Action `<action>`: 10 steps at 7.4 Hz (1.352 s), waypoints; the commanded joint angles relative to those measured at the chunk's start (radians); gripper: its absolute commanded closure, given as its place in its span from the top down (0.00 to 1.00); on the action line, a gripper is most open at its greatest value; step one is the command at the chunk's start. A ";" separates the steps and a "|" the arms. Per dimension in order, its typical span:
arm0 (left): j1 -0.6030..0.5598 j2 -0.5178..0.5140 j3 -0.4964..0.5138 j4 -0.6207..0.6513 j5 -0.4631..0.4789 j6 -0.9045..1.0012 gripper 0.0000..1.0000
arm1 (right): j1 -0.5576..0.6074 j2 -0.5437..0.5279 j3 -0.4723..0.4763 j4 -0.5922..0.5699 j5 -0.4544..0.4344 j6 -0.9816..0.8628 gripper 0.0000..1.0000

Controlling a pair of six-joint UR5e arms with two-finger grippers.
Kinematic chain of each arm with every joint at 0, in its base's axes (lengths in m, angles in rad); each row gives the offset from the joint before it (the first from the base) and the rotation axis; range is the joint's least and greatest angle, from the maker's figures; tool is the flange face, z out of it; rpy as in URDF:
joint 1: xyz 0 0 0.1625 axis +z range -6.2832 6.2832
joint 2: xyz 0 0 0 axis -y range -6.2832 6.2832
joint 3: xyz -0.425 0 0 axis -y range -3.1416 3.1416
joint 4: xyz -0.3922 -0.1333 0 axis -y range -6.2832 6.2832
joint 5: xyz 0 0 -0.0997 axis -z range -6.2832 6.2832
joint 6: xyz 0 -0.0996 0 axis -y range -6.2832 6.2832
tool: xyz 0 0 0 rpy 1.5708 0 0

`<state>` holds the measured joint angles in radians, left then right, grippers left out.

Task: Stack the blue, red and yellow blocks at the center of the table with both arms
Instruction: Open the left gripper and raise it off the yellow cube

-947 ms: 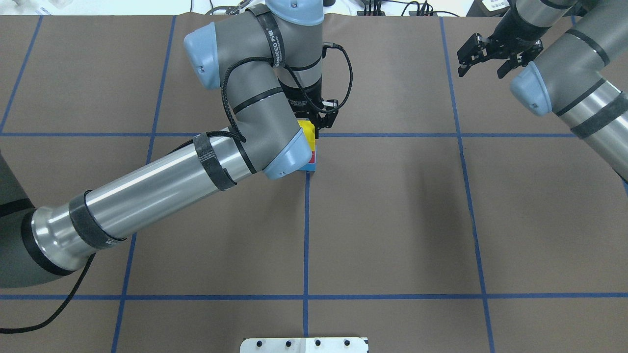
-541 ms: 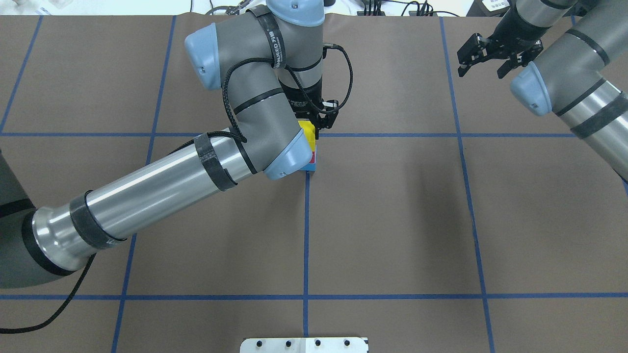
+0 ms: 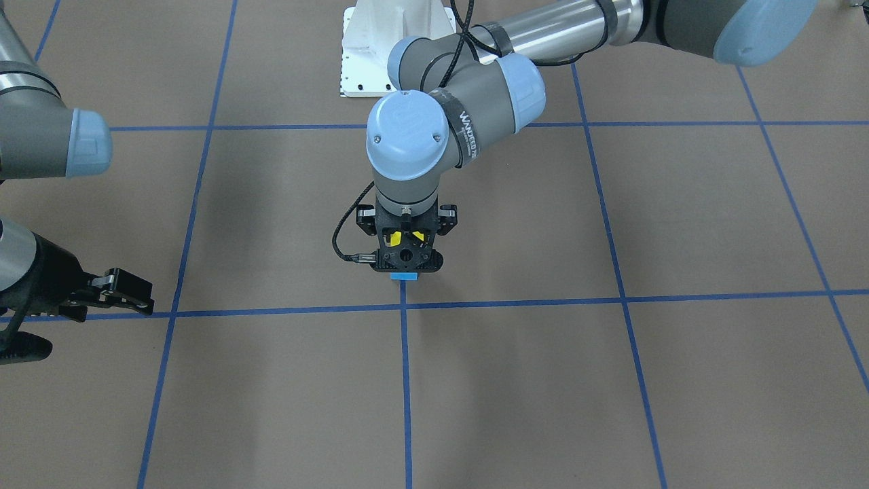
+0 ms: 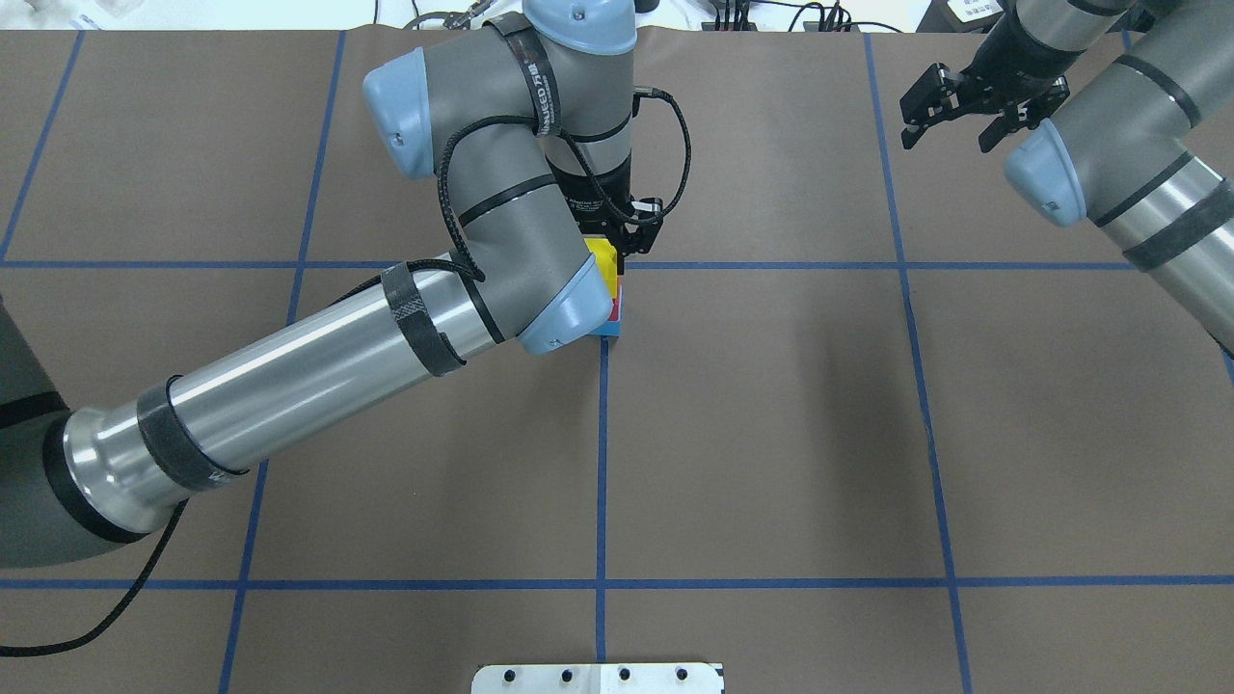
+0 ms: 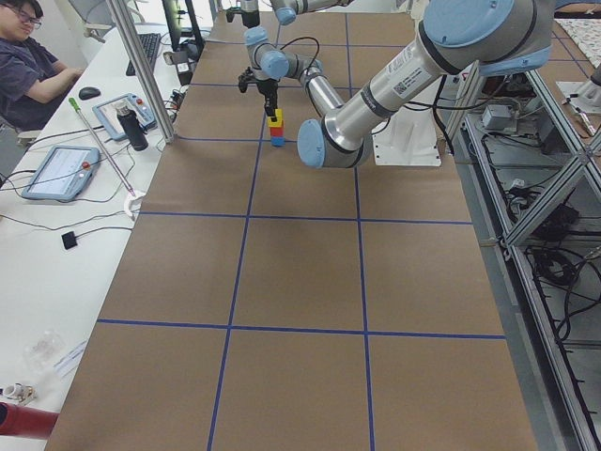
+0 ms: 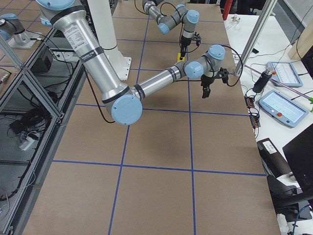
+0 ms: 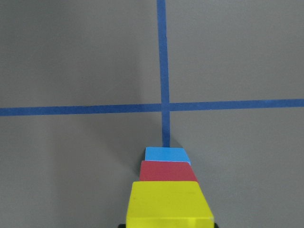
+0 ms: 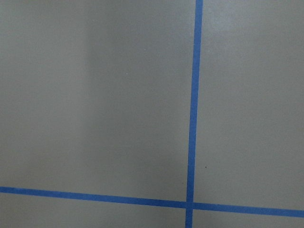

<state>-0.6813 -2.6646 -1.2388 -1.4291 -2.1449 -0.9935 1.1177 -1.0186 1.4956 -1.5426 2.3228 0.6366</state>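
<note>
Risk, as judged: the left gripper (image 3: 406, 252) straddles the yellow square block (image 7: 168, 204); whether it is clamped or released cannot be told. A skewed release or dragging lift could topple it off the red square block (image 7: 168, 171) and blue square block (image 7: 166, 154). The stack stands at the centre of the brown table (image 4: 771, 434). The right gripper (image 4: 945, 145) is at the far right, splayed and empty. Count: three blocks, one per colour; two grippers.

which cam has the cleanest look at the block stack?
Left wrist: yellow block on red block on blue block, unobstructed. Overhead: left arm hides most. Front-facing: left gripper covers all but slivers. Exterior left: tiny. Right wrist: nothing.
</note>
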 commanded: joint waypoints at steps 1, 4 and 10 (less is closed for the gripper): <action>0.026 0.000 0.001 0.001 0.003 -0.007 0.80 | 0.008 0.000 0.000 -0.001 0.001 0.000 0.99; 0.026 -0.001 0.001 -0.001 0.003 -0.007 0.99 | 0.010 0.000 0.000 -0.001 0.003 0.000 0.99; -0.050 0.006 -0.146 0.111 0.002 0.004 0.99 | 0.028 0.002 0.003 -0.002 0.027 0.000 0.99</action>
<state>-0.6980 -2.6628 -1.3045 -1.3842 -2.1423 -0.9964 1.1428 -1.0171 1.4979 -1.5447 2.3469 0.6366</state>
